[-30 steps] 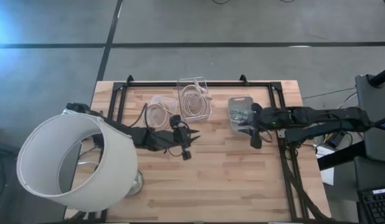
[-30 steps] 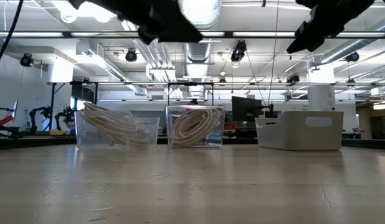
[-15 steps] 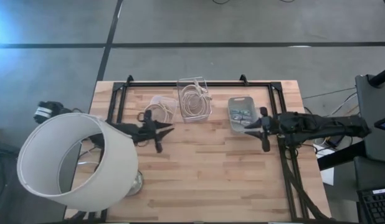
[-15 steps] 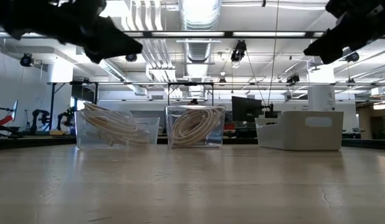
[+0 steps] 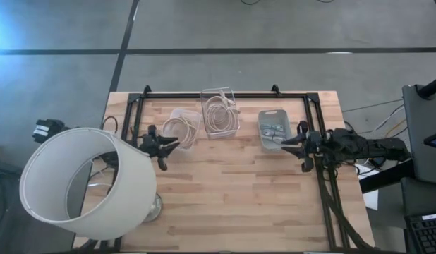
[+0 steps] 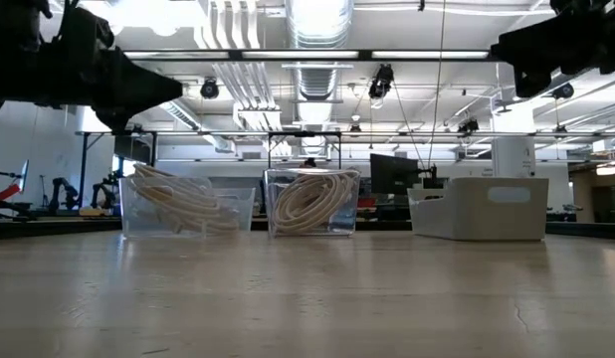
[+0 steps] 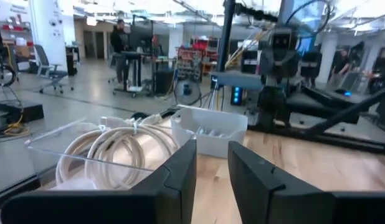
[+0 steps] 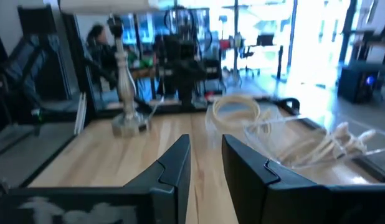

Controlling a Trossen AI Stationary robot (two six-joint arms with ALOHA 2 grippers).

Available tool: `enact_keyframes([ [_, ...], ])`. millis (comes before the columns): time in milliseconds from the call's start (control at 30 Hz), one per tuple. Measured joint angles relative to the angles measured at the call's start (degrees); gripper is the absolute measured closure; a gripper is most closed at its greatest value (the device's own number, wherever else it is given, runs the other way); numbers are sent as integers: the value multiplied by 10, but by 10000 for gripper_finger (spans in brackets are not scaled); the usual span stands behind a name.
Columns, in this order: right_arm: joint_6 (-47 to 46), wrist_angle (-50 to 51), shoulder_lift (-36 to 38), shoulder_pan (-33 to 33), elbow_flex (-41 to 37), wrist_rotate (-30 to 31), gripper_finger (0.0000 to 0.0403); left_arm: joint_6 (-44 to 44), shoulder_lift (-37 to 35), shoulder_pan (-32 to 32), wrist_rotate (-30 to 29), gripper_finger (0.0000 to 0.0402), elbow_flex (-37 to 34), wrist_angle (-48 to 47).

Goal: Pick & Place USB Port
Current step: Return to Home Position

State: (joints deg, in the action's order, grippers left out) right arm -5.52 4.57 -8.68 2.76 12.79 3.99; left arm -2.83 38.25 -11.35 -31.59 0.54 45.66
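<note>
A white tray (image 5: 272, 131) at the table's far right holds several small grey parts; which of them is the USB port I cannot tell. My right gripper (image 5: 285, 143) hovers level just beside the tray's near right corner, pointing toward the table's left, open by a narrow gap (image 8: 206, 146) with nothing in it. My left gripper (image 5: 174, 146) hovers level at the table's left, by a clear bin of white cable (image 5: 183, 128). It points toward the right and is also narrowly open and empty (image 7: 211, 149). In the low view both arms show only at the top corners.
A second clear bin of coiled white cable (image 5: 220, 113) stands at the far middle. A large white lampshade (image 5: 84, 185) overhangs the table's near left corner, with its base (image 5: 154, 208) below. Black frame rails (image 5: 324, 190) run along the table's sides. Bare wood lies in the near middle.
My left gripper has drawn back from the table's middle toward the left edge and sunk lower, ending beside the left cable bin. My right gripper has pulled back a little toward the right edge and levelled out.
</note>
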Motion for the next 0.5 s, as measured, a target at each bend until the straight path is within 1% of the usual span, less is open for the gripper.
enact_keyframes([
  [67, 2, -32, 11, 0, -23, 0, 320, 3, -9, 0, 0, 307, 1, -27],
  [233, 7, -75, 34, 0, -69, 0, 327, 35, -18, 0, 4, 307, 2, -22],
  [367, 8, -77, 52, 0, -79, 0, 332, 59, -40, 0, 5, 307, 2, -23],
  [500, 32, -78, 73, 0, -79, -10, 332, 77, -71, 0, 5, 307, 1, -23],
])
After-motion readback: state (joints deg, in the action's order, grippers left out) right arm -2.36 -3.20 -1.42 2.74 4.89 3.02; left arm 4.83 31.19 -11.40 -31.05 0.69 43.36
